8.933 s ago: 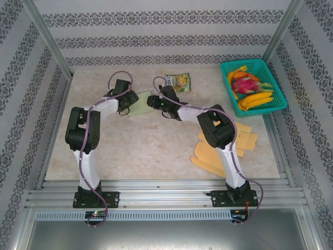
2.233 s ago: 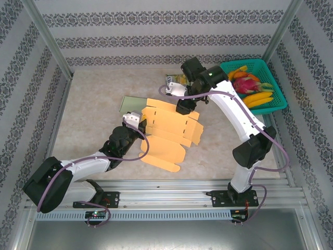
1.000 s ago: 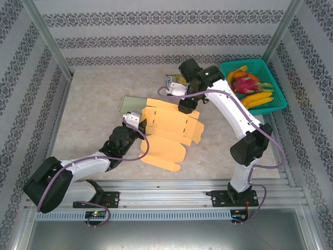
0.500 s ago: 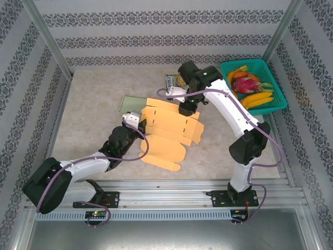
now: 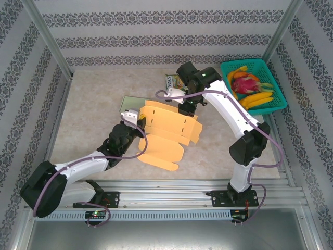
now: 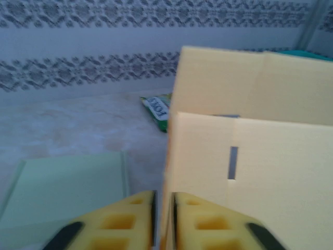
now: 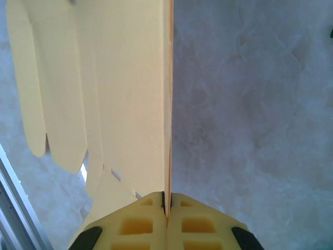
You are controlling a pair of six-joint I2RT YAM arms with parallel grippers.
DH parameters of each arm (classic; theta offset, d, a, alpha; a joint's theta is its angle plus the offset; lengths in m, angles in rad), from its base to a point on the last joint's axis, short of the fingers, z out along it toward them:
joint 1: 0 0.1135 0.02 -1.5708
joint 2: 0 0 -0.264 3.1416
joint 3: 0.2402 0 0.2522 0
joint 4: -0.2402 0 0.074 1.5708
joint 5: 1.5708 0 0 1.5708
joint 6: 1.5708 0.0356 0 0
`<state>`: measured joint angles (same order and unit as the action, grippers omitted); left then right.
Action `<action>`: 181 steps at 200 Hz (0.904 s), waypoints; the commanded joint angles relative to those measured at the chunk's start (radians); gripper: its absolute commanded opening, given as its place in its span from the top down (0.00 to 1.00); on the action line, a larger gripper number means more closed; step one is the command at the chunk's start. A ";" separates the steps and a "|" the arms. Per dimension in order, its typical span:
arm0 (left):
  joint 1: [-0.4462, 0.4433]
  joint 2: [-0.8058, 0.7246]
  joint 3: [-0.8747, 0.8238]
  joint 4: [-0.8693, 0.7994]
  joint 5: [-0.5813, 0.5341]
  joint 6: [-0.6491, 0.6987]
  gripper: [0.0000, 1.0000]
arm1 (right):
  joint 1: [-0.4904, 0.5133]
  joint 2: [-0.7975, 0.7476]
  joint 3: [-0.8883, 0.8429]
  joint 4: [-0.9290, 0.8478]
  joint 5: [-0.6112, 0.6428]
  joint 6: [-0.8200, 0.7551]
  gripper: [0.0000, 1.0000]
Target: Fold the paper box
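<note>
Basket [image 5: 248,62], packet [image 5: 173,79], green sheet [image 5: 130,101] beside paper box [image 5: 166,122]

- Wide bare run of the beige marbled worktop [image 5: 86,99] along the left edge and into the far-left corner.
- Blocked at the centre by the orange-yellow die-cut cardboard box blank [image 5: 166,130], partly raised.
- Pale green flat sheet [image 5: 130,102] just beyond its left end.
- Green snack packet [image 5: 176,81] near the far edge.
- Far-right corner taken by the teal plastic basket [image 5: 263,107] of fruit.
- Near-left crossed by the left arm [image 5: 88,162].
- Right side spanned by the right arm [image 5: 234,112].
</note>
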<state>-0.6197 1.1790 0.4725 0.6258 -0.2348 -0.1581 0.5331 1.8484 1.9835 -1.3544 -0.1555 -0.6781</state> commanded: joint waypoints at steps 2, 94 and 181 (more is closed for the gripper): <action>0.003 -0.096 0.095 -0.269 -0.163 -0.218 0.65 | -0.001 -0.102 -0.074 0.075 0.014 0.033 1.00; -0.021 -0.209 0.155 -0.523 0.265 -0.708 0.69 | 0.031 -0.431 -0.565 0.440 0.019 0.117 1.00; -0.234 -0.176 0.266 -0.601 0.115 -0.666 0.72 | 0.003 -0.473 -0.614 0.462 0.019 0.104 1.00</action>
<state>-0.8047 1.0290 0.7055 0.0734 -0.0547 -0.8242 0.5484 1.3827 1.3827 -0.9176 -0.1318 -0.5751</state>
